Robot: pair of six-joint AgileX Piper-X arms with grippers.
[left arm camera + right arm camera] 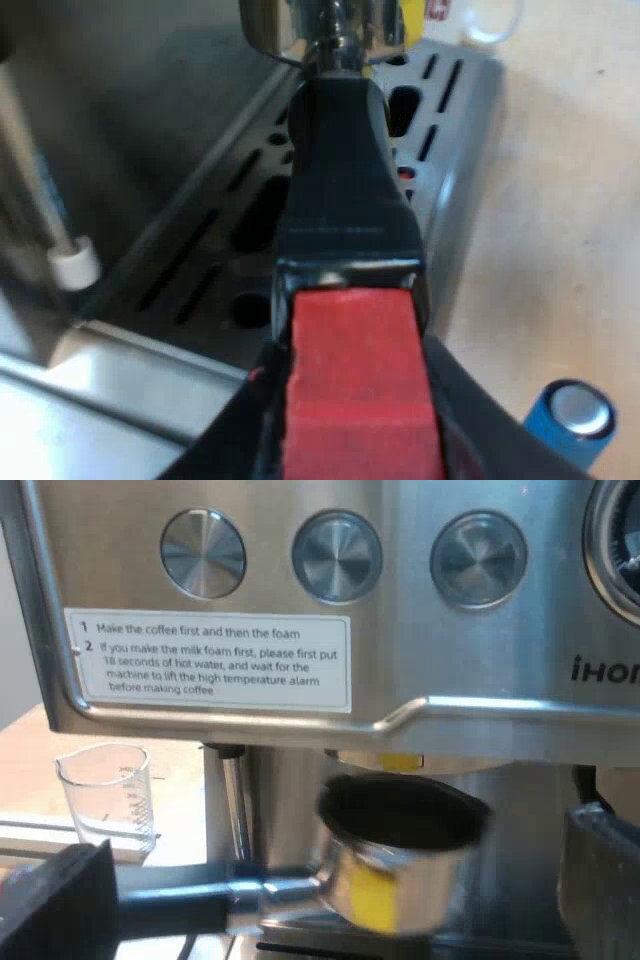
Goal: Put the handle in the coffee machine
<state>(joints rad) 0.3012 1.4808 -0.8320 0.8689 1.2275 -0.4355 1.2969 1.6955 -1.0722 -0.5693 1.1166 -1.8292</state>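
My left gripper is shut on the red end of the metal holder's dark handle. The handle runs out over the drip tray to the metal basket. In the right wrist view the holder's basket hangs just under the espresso machine's brew head, its open dark top a little below it and slightly tilted. My right gripper is open. Its fingers stand wide apart on either side of the holder and touch nothing.
The machine's front panel carries round buttons and a printed label. A steam wand with a white tip hangs beside the tray. A measuring glass stands by the machine. A blue tamper and a mug sit on the wooden table.
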